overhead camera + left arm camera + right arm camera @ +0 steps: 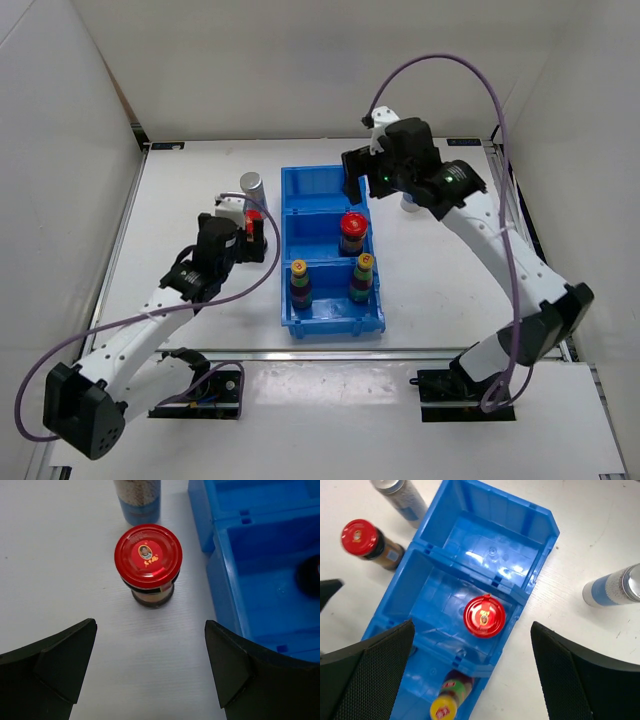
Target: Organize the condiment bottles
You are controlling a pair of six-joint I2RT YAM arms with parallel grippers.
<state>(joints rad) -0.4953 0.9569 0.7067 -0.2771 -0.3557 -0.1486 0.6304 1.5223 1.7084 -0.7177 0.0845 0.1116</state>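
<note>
Nearest the lens in the left wrist view, the left gripper point(150, 630) stands with its jaws wide apart and nothing between them. The loose red-capped bottle point(148, 555) stands upright on the white table point(60, 570) at 12 o'clock, just ahead of the fingertips and not yet bracketed. Beyond it, also at 12 o'clock, is the left silver-capped bottle point(137, 497), only its pale blue label showing. The blue bin point(220, 580) fills the frame from 1 to 4 o'clock. From the right wrist, the right gripper point(472, 625) hangs spread and empty above the bin. The binned red-capped bottle point(484, 616) sits directly below in the middle compartment, a yellow-capped bottle point(444, 711) shows at 6 o'clock in the end compartment, and the compartment toward 12 o'clock holds nothing. The right silver-capped bottle point(615, 587) lies outside the bin at 3 o'clock. In the top external view the yellow-capped pair point(363, 275) occupies the bin's 6 o'clock compartment. One red cap is in the middle, and both silver-capped bottles are out on the table, one at 10 o'clock of the bin and one at 2 o'clock, half hidden under the right arm. The step in hand looks like the pick of the loose red-capped bottle. Next, the left gripper probably needs to ease forward until the jaws flank the glass below the cap, close, lift clear of the bin wall and set the bottle beside its partner. The silver pair would then go in the vacant compartment.
</note>
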